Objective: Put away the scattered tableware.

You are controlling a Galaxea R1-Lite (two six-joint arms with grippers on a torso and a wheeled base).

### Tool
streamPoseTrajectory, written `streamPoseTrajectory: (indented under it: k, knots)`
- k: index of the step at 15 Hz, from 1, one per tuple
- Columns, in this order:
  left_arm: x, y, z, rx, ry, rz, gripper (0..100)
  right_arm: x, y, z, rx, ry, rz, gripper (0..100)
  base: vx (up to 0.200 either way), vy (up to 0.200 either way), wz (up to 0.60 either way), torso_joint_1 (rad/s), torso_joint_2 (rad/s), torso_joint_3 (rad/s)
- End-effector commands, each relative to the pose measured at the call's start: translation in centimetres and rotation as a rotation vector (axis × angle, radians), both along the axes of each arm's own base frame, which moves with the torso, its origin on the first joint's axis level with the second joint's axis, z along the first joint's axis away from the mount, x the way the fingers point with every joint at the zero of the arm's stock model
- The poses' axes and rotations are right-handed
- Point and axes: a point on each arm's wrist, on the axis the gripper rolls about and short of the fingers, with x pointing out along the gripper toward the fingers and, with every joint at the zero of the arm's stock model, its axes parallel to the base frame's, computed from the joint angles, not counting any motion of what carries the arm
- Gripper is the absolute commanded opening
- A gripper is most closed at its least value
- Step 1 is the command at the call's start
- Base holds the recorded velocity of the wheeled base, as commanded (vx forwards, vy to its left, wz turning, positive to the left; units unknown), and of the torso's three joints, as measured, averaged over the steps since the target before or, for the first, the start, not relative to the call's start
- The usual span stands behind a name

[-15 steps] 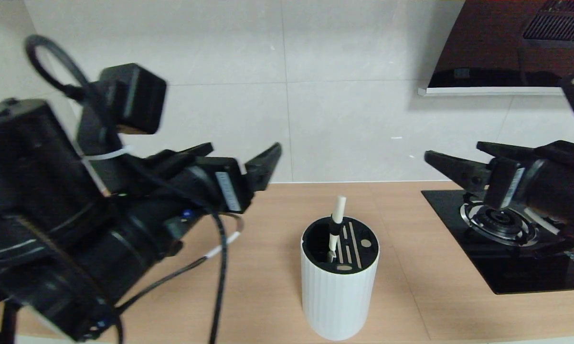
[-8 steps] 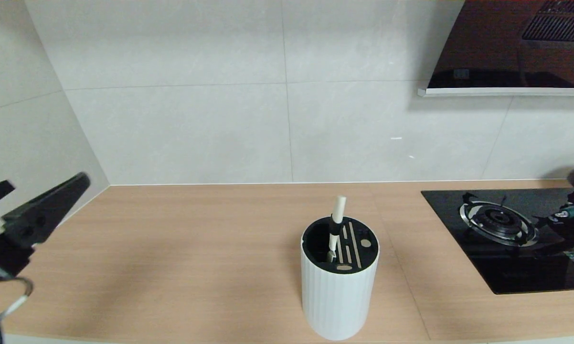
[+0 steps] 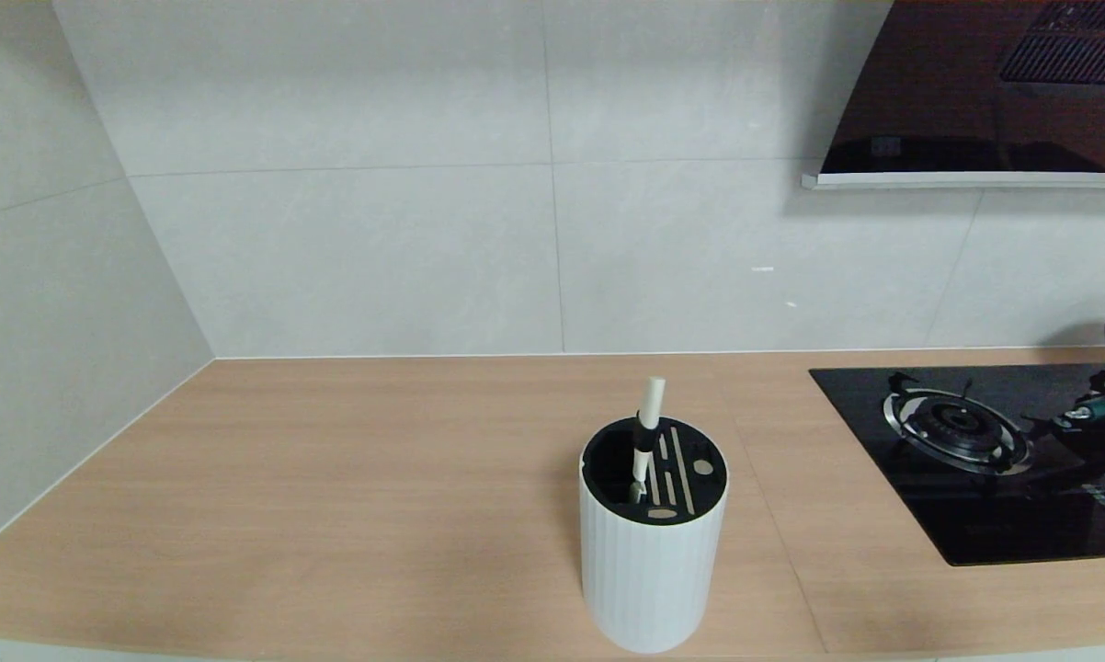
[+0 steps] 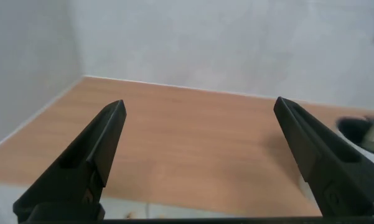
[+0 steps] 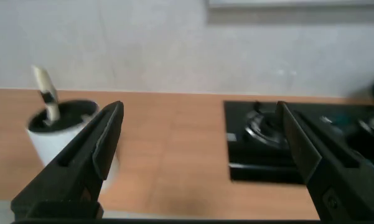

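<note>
1. Change: a second ago both arms were raised over the counter, one on each side of the white ribbed holder. Both have since drawn back from above the holder towards the robot's side of the counter. The holder and its contents have not shifted.
2. Left gripper: jaws spread wide, nothing between them. It faces bare counter on the holder's left.
3. Right gripper: jaws likewise spread wide and empty. It faces the stretch of counter between the holder and the hob.
4. Reason for posture, as a judgement: with both grippers empty and pulled clear, a deposit appears complete and the arms stand off so as not to knock the holder.
5. Task item: one utensil stands in the open well of the holder, handle up and leaning slightly towards the hob.
6. Appearance: slim white handle with a dark band where it meets the rim. The working end is down in the well and cannot be identified. The holder's black top insert has narrow slots beside the well, all vacant.
7. No other tableware is seen on the counter around the holder.
</note>
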Motion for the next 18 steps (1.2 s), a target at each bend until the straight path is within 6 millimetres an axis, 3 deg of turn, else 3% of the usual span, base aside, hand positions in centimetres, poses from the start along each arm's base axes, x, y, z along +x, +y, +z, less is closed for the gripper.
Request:
streamPoseTrajectory:
  k: [1,3,4,7,12,18]
  knots:
    - [-2.3,0.3,-1.4,-0.029,-0.081,0.118,100,-2.1,-0.1,-1.4,0.013,-0.065,-0.105,100,0.0,0.0,0.0,0.0,0.0,0.0]
    - [-2.4,-0.1,-1.4,0.002,-0.072,0.193,100,-2.1,0.3,-1.9,0.003,-0.056,-0.192,100,0.0,0.0,0.0,0.0,0.0,0.0]
    - [-2.3,-0.7,-3.0,0.05,-0.04,0.281,100,-2.7,0.8,-3.2,-0.015,-0.076,-0.209,100,0.0,0.0,0.0,0.0,0.0,0.0]
    - [-0.8,-0.9,-7.6,0.071,0.049,0.238,100,-1.3,0.8,-6.2,-0.02,0.004,-0.204,100,0.0,0.0,0.0,0.0,0.0,0.0]
    - [0.7,-1.2,-11.0,0.103,0.15,0.126,100,0.4,0.9,-9.9,-0.056,0.05,-0.154,100,0.0,0.0,0.0,0.0,0.0,0.0]
    - [0.8,-1.5,-11.1,0.111,0.131,-0.036,100,0.5,1.1,-10.6,-0.088,0.113,-0.037,100,0.0,0.0,0.0,0.0,0.0,0.0]
